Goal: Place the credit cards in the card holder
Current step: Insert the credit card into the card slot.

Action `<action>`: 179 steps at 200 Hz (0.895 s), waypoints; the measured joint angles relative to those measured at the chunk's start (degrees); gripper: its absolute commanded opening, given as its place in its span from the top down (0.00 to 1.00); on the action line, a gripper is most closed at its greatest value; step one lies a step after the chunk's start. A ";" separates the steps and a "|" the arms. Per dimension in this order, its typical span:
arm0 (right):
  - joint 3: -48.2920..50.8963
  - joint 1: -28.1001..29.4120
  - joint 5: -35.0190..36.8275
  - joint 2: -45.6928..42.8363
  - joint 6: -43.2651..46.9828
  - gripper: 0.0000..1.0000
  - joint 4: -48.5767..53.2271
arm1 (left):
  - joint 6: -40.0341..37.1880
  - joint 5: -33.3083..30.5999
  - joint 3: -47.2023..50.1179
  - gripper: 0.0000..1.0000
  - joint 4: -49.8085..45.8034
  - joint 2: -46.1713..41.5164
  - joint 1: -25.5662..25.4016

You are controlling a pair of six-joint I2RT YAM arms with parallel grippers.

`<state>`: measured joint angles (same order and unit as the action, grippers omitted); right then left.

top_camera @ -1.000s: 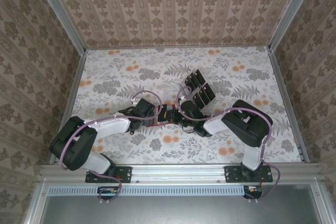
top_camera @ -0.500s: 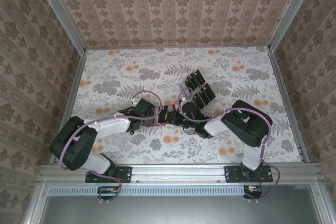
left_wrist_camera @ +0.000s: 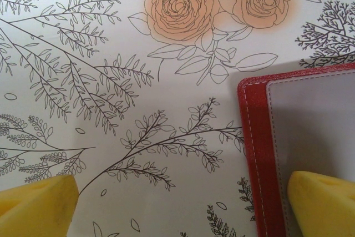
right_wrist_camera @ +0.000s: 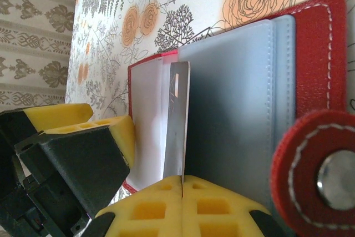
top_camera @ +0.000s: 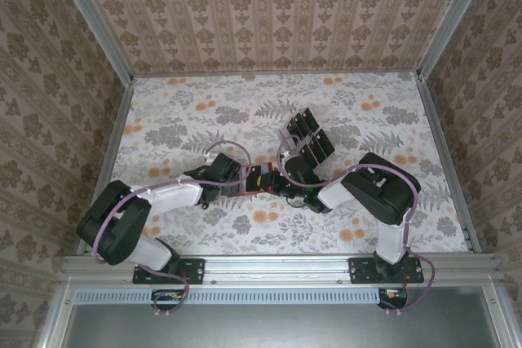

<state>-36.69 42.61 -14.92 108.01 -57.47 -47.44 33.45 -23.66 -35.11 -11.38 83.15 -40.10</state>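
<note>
Starting left: how is the left gripper [left_wrist_camera: 177, 209]?
Jaws spread wide, holding nothing. One yellow fingertip [left_wrist_camera: 321, 203] hangs over the grey inner pocket of the red card holder [left_wrist_camera: 258, 154], which lies open on the floral table [left_wrist_camera: 111, 81] between both arms.
And the right gripper [right_wrist_camera: 182, 201]?
Pinched closed on one credit card [right_wrist_camera: 177, 126], seen edge-on, standing over the holder's pockets. Other credit cards [top_camera: 308, 138] stand in a rack just beyond.

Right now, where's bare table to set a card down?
Free: the far strip of table behind the rack; the far-left quarter beside the side wall; the near-right corner outside the right arm. Crowded: centre, from card holder to rack, both arms over it.
</note>
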 measured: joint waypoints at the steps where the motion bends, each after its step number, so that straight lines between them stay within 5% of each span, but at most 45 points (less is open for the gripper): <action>1: -0.02 0.00 -0.09 0.02 0.00 1.00 0.00 | 0.00 0.00 0.00 0.00 0.00 0.00 0.00; 179: -5.66 -1.09 -6.56 3.78 0.24 1.00 3.19 | 0.00 -1.49 0.00 0.00 0.02 0.42 0.04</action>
<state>-42.35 41.52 -21.47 111.79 -57.23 -44.25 33.45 -25.15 -35.11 -11.35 83.57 -40.05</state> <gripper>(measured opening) 0.043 0.997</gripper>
